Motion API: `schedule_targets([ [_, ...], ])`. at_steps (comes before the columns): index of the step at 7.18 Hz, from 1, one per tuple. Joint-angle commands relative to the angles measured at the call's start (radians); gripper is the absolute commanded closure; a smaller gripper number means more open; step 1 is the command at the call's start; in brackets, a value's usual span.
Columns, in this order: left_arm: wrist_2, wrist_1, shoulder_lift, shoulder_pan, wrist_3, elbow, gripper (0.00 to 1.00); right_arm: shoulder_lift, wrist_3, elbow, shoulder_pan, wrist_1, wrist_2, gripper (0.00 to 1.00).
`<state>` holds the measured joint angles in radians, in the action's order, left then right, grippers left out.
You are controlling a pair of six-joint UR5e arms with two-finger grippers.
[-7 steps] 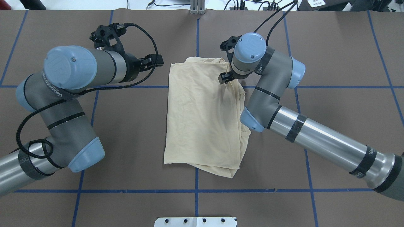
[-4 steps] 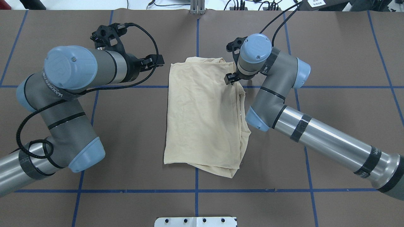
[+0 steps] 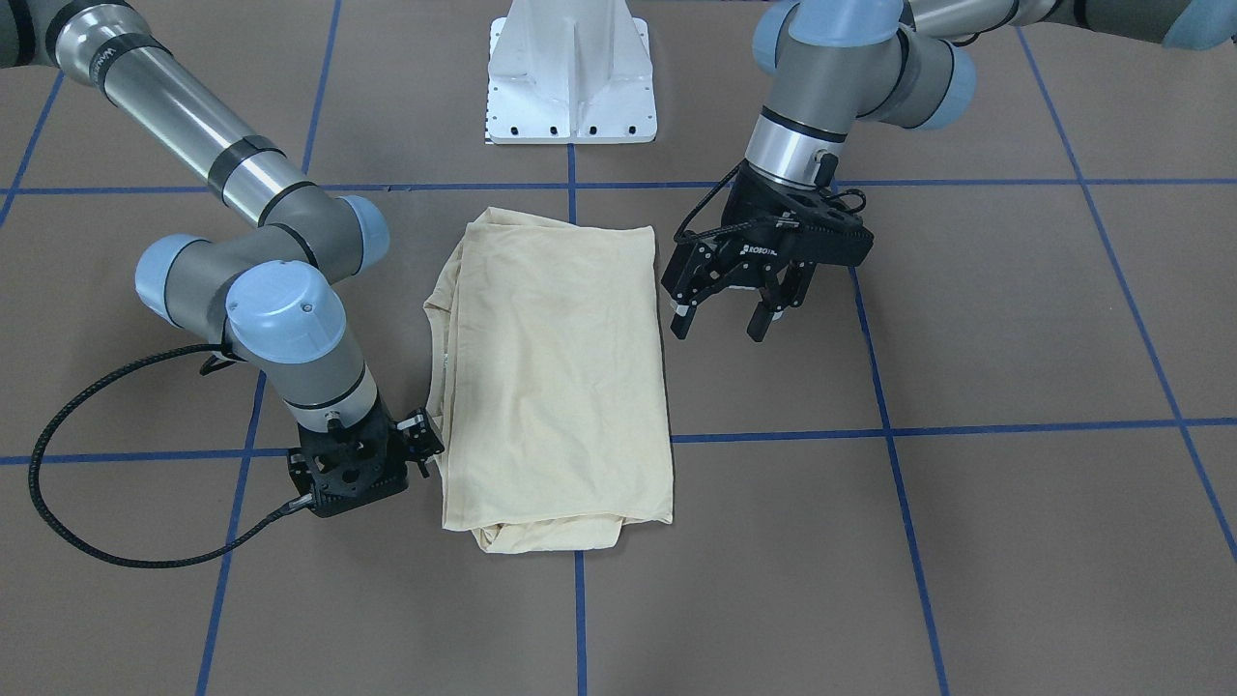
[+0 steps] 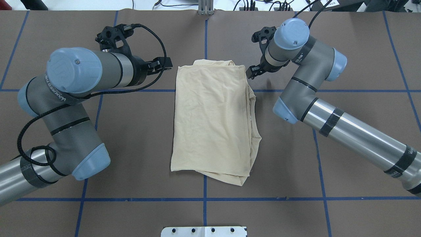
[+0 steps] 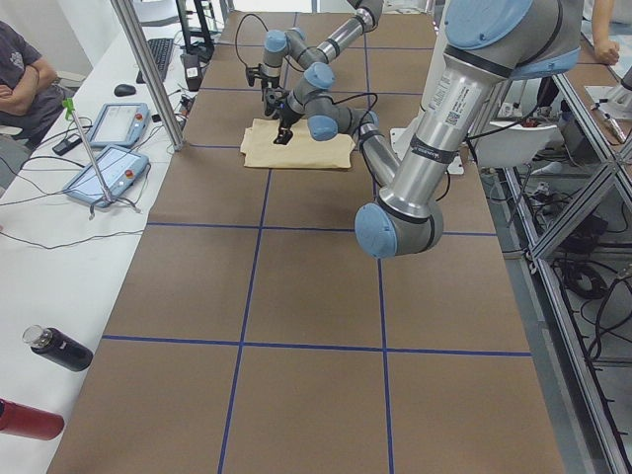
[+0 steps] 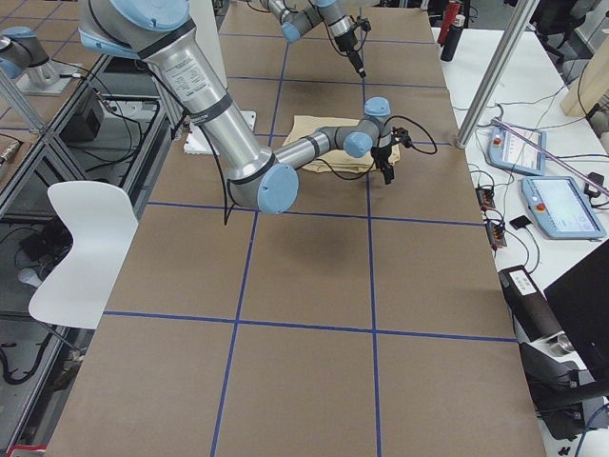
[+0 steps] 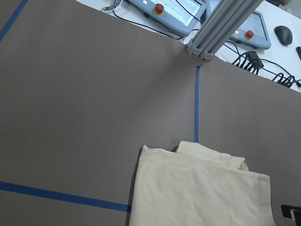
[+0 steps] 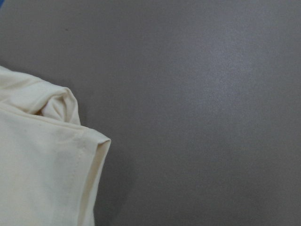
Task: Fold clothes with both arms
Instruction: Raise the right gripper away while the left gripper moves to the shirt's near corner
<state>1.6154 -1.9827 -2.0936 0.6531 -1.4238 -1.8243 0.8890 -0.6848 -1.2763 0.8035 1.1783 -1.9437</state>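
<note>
The shirt lies folded in a long rectangle on the middle of the table, its near hem bunched. Farther on, the left gripper hangs just beside the shirt's left edge — jaws wide apart, empty. The right gripper is at the far right corner, just off the cloth — spread or closed, I cannot tell.
</note>
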Motion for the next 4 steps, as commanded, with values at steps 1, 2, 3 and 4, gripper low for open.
schedule_targets([
  [1,0.05,0.008,0.012,-0.054,-0.02,-0.059,0.0,0.12,-0.056,-0.259,0.025,0.094,-0.078,0.0],
  [2,0.104,0.005,0.012,-0.096,-0.118,-0.073,0.0,0.129,-0.105,-0.414,0.022,0.289,-0.081,0.0],
  [3,0.091,0.005,0.017,-0.168,-0.179,-0.081,0.0,0.136,-0.116,-0.525,0.014,0.417,-0.083,0.0],
  [4,0.054,0.002,0.03,-0.246,-0.279,-0.081,0.0,0.166,-0.142,-0.602,0.01,0.482,-0.101,0.0],
])
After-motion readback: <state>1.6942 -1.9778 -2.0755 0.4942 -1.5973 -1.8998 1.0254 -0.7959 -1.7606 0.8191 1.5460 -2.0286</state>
